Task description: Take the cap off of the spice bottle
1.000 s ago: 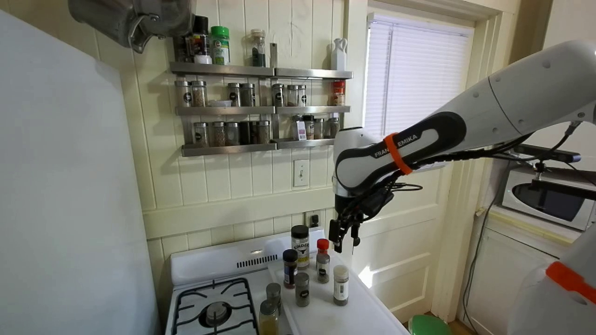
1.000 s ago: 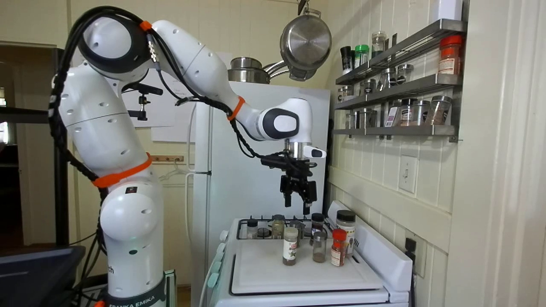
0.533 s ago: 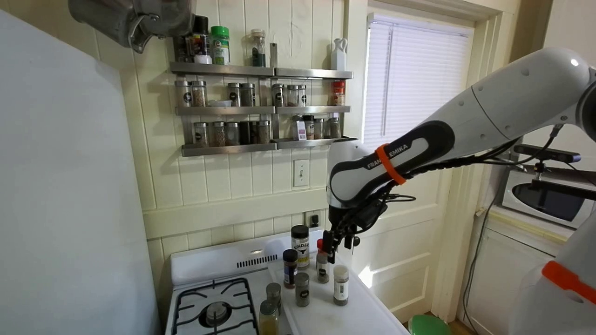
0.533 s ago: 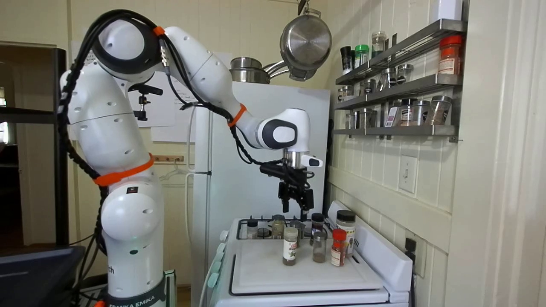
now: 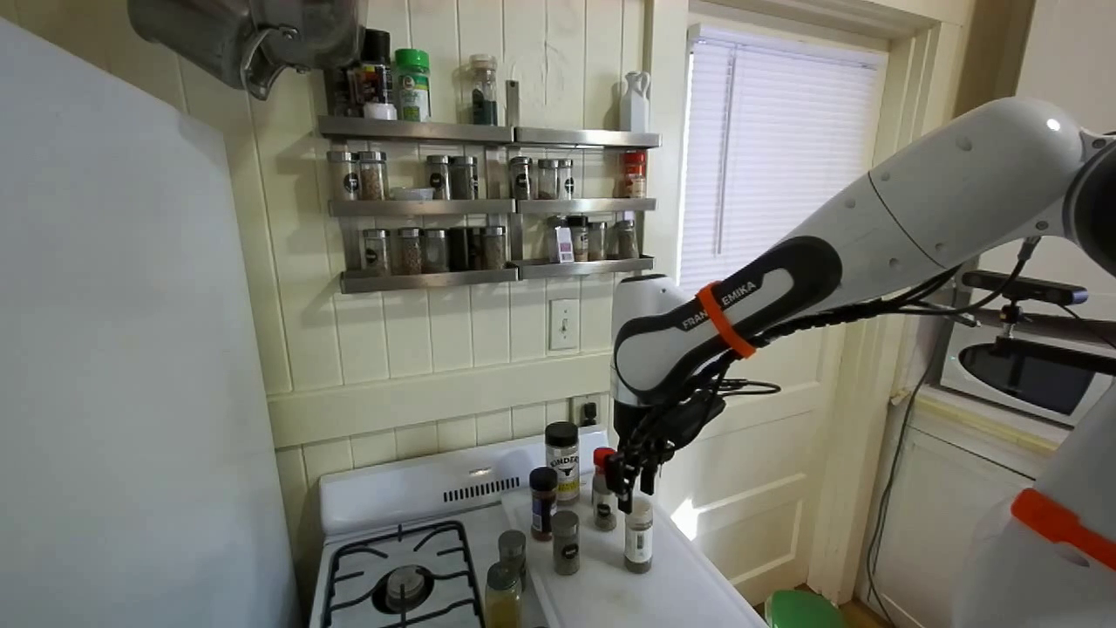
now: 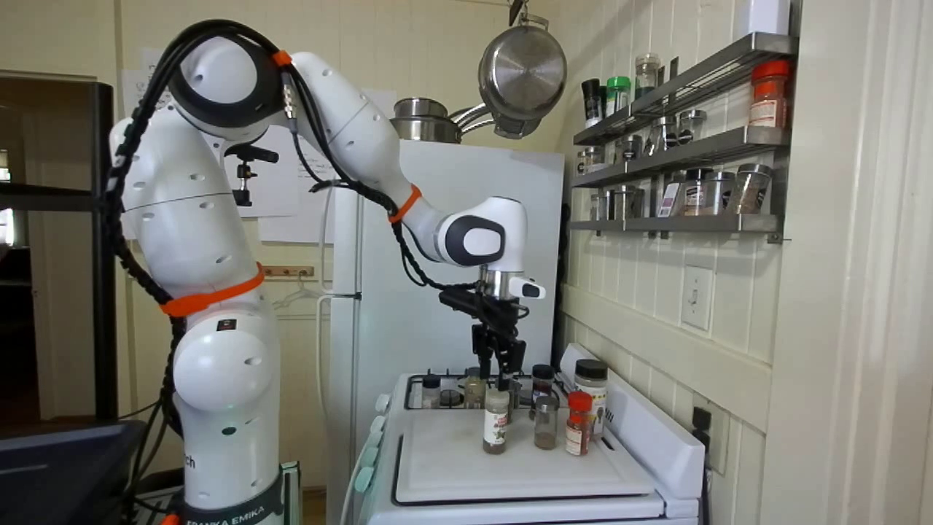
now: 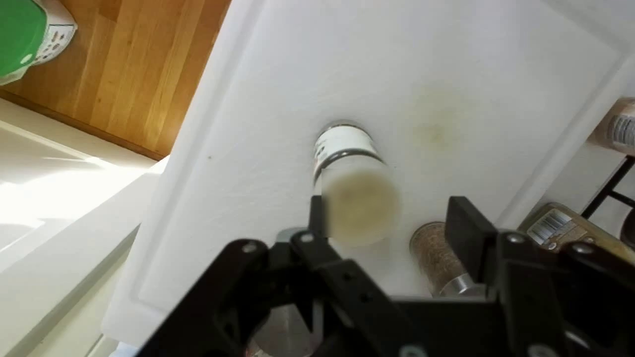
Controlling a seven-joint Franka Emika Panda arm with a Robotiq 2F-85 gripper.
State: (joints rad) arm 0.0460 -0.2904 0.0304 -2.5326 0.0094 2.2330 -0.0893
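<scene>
A black claw [image 7: 388, 210], its fingers [image 7: 466, 233] parted, hangs over the pale cap [image 7: 361, 206] of a spice bottle [image 6: 495, 429], which stands upright on a white counter [image 6: 503, 477]. In the wrist view the cap, blurred, lies nearer one finger; whether the two touch cannot be told. In an exterior view, a metal-lidded jar [image 6: 545, 429] stands between the bottle and a red-capped bottle [image 6: 578, 426]. A taller black-lidded jar [image 5: 563, 462] stands near the backguard [image 5: 384, 497] of the stove [image 6: 583, 507], with a burner [image 5: 406, 583] farther along. Steel shelves [image 5: 423, 131] lined with spice jars [image 5: 373, 179] hang on the paneled wall [image 5: 410, 323], near lowered blinds [image 5: 785, 148].
</scene>
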